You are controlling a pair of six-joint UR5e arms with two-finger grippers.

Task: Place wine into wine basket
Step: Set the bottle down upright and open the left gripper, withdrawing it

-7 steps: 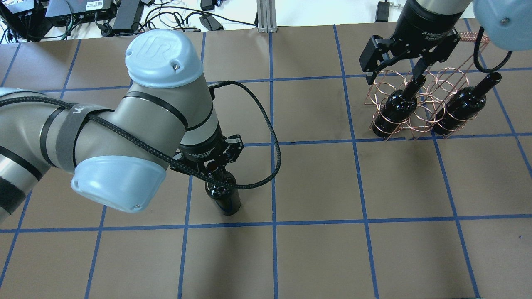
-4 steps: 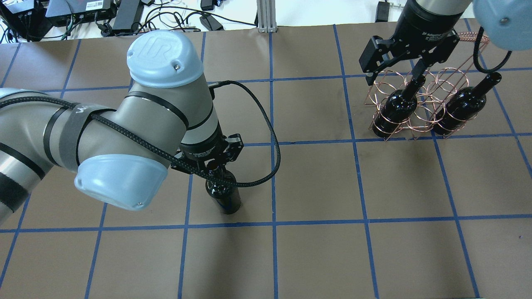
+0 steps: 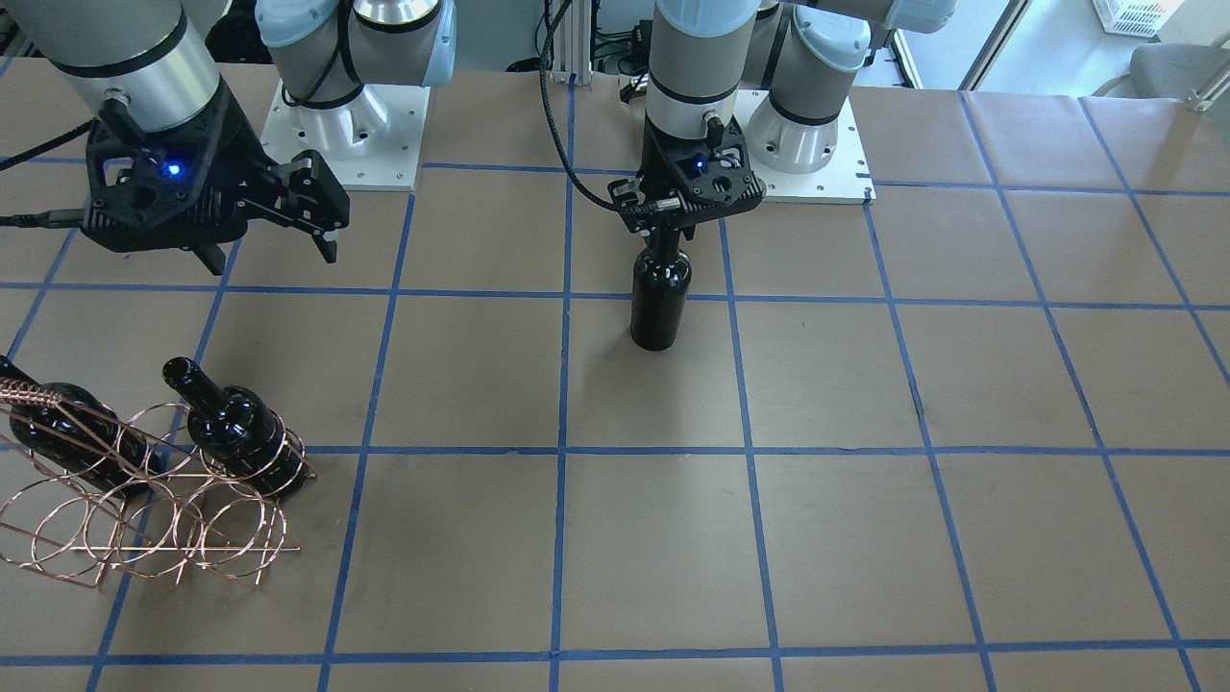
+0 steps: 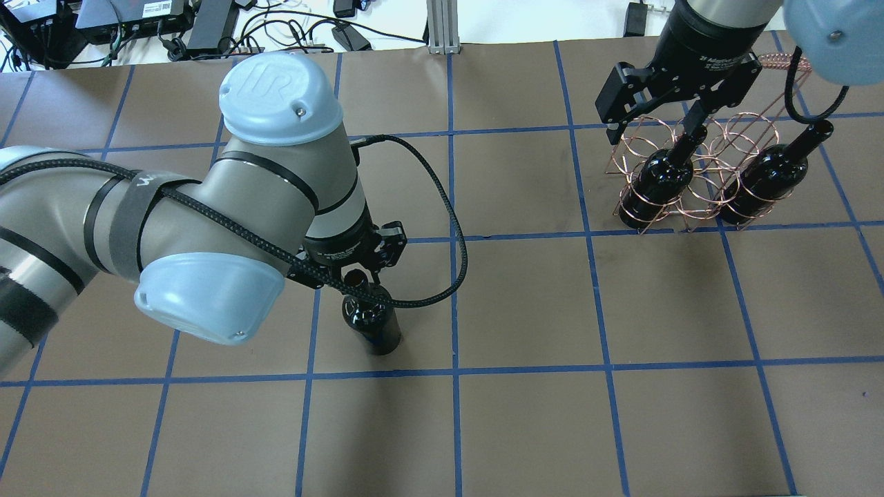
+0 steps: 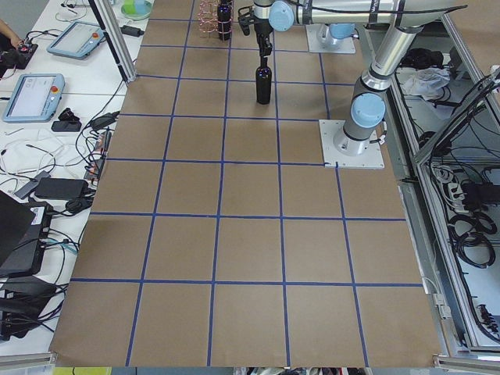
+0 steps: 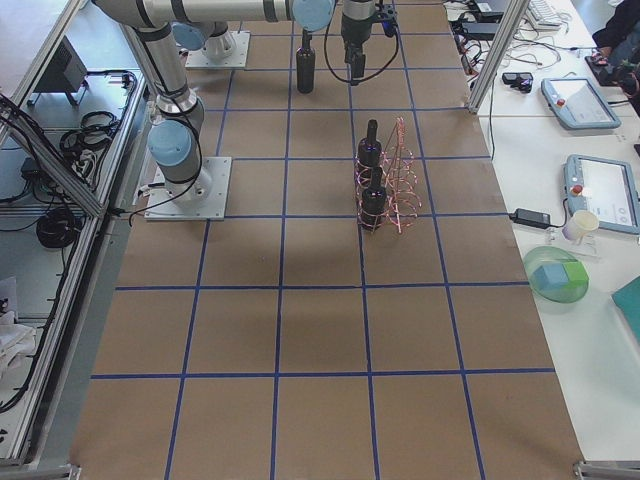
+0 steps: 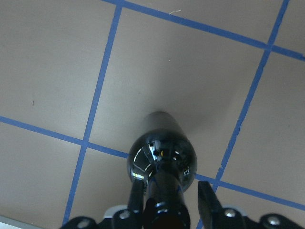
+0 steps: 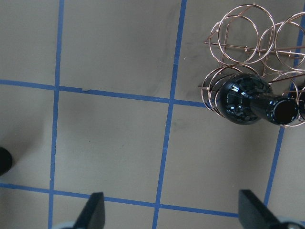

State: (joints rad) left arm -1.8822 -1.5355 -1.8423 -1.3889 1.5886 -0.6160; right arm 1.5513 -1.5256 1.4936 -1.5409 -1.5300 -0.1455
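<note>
Exterior front-facing: the left gripper (image 3: pixel 661 240) pointed straight down over the neck of the wine (image 3: pixel 659 306), with a finger on either side of the glass. The bottle stood upright on the table (image 3: pixel 865 384), near the middle and close to the robot's base; it was dark, glossy and unlabelled. The right gripper (image 3: pixel 271 259) hung spread wide and empty, up off the table on the robot's side of the wine basket (image 3: pixel 144 524). I logged the basket at the robot's right end: copper wire loops, with an inner racked bottle (image 3: pixel 235 423) and an outer racked bottle (image 3: pixel 58 432) tilted in them, necks toward the robot.

Overhead exterior: the left gripper bracketed the bottle's mouth, and the base sat just short of a blue tape line (image 4: pixel 483 371). Wire loops showed between the two racked bottles.

Left wrist-mounted: I read the jaws as narrowly apart. One finger was at or almost at the neck, and a sliver of table showed between the other finger and the glass. Not clamped, as far as I could see.

Right wrist-mounted: the fingertips sat at the bottom corners, far apart, with only table between them. The basket and the inner racked bottle were at upper right.

Exterior left, exterior right: the grippers were too small to judge. The wine stood upright, well apart from the basket.
</note>
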